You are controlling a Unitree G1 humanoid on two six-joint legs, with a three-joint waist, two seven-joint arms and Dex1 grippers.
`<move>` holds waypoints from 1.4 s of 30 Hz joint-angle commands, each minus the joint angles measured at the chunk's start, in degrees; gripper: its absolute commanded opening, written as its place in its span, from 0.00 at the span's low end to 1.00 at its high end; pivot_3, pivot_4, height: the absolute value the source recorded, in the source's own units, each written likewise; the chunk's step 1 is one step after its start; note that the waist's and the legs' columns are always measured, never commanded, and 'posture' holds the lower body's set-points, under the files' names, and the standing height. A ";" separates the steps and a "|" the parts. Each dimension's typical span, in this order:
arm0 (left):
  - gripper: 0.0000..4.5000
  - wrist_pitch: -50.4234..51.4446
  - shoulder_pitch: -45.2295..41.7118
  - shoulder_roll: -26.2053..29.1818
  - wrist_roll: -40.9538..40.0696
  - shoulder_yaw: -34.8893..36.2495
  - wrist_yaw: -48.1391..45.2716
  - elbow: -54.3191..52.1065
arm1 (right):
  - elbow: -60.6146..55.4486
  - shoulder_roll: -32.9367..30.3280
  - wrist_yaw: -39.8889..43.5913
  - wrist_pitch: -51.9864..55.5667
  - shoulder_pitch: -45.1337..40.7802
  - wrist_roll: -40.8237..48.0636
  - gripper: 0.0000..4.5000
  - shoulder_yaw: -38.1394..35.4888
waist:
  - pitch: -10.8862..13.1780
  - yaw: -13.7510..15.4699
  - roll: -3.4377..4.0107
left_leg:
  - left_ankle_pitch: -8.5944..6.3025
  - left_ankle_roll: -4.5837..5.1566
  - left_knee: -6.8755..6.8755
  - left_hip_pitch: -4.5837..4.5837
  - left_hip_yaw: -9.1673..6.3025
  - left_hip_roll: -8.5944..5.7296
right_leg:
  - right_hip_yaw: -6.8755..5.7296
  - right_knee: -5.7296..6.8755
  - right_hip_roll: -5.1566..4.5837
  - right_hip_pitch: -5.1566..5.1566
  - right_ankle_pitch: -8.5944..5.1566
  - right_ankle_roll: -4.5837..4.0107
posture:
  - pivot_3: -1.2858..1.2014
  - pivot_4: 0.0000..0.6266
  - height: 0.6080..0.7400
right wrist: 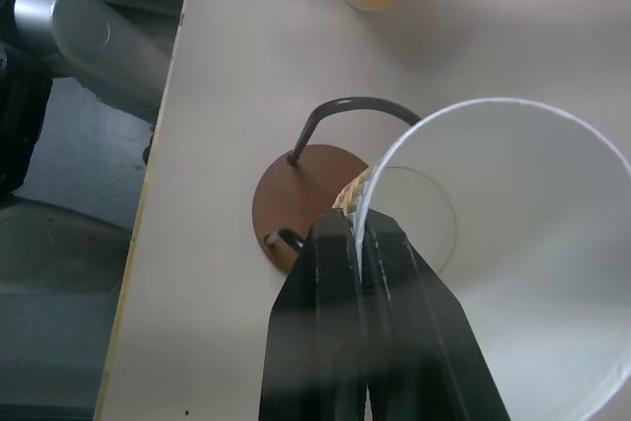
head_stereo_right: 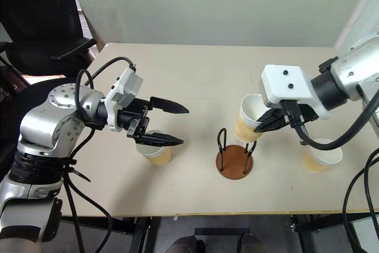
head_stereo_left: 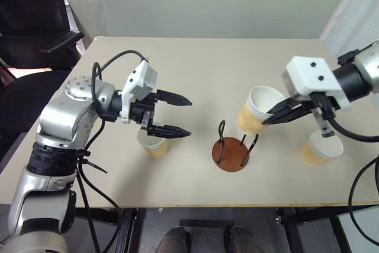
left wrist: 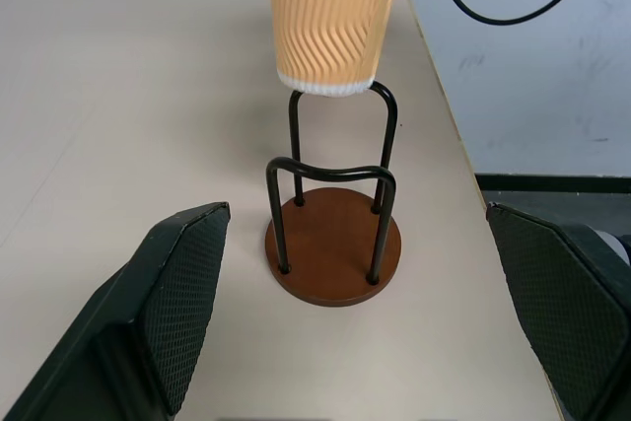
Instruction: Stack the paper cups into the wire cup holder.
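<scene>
Pinching a paper cup (head_stereo_left: pixel 258 109) by its rim, the right pincer (head_stereo_left: pixel 273 112) carries it tilted above the wire cup holder (head_stereo_left: pixel 230 148) on the table (head_stereo_left: pixel 201 63). Next: upright it, then lower between the loops. The left pincer (head_stereo_left: pixel 176 114) hangs released over another cup (head_stereo_left: pixel 155 144).

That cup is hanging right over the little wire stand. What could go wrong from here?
1. The right gripper pinches the held cup only by its rim, tilted; it might slip or twist on release.
2. The cup's bottom sits near the top of a wire loop of the stand; it could catch there and tip the stand instead of sliding in.
3. The open left gripper hovers over another cup and could knock it if it drops.
</scene>
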 commanded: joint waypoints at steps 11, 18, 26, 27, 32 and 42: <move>1.00 -1.12 0.08 0.85 0.36 0.71 0.55 -2.10 | -1.26 2.67 -2.52 -5.57 3.39 -4.09 0.00 4.53 | 0.00 0.00 0.00 | -0.02 0.03 -0.03 -0.05 0.00 0.00 | -0.02 -0.11 0.00 0.00 0.06 0.11 | 0.52 0.24 1.00; 1.00 -2.07 1.43 1.46 1.95 0.61 1.73 -3.18 | 0.86 5.56 -5.38 -4.39 2.48 -6.21 0.44 4.96 | 0.00 -0.09 0.00 | -0.02 0.03 0.01 -0.03 0.00 0.01 | -0.02 -0.07 0.00 0.00 0.10 0.11 | 0.52 0.24 1.00; 1.00 -5.36 3.10 5.10 6.61 1.79 5.49 -8.45 | 2.74 6.55 -11.72 4.06 2.81 -1.58 0.81 -3.59 | 0.00 -0.09 -0.02 | -0.02 0.04 -0.03 -0.05 0.02 0.01 | -0.02 -0.13 0.01 -0.01 0.10 0.11 | 0.52 0.24 1.00; 1.00 -5.46 3.00 6.06 6.77 1.92 5.33 -9.26 | 3.28 6.80 -12.60 5.75 2.54 -0.27 0.81 -5.33 | 0.00 -0.09 -0.02 | -0.02 0.04 -0.03 -0.05 0.01 0.01 | -0.02 -0.15 0.01 -0.02 0.10 0.11 | 0.52 0.24 1.00; 1.00 -5.13 2.28 14.08 10.68 -0.29 3.18 -14.82 | 4.81 7.43 -14.09 16.17 1.35 9.31 0.81 -13.89 | 0.00 -0.12 -0.02 | -0.02 0.03 -0.06 -0.06 0.02 0.01 | -0.01 -0.17 0.02 -0.04 0.07 0.05 | 0.52 0.24 1.00; 1.00 4.92 4.06 24.28 14.43 -3.18 4.94 -27.79 | 5.84 6.07 -13.15 15.66 4.24 19.33 0.81 -18.93 | 0.00 -0.35 -0.02 | -0.02 0.01 -0.12 -0.04 0.02 0.01 | 0.00 -0.13 0.02 -0.07 -0.23 -0.43 | 0.52 0.24 1.00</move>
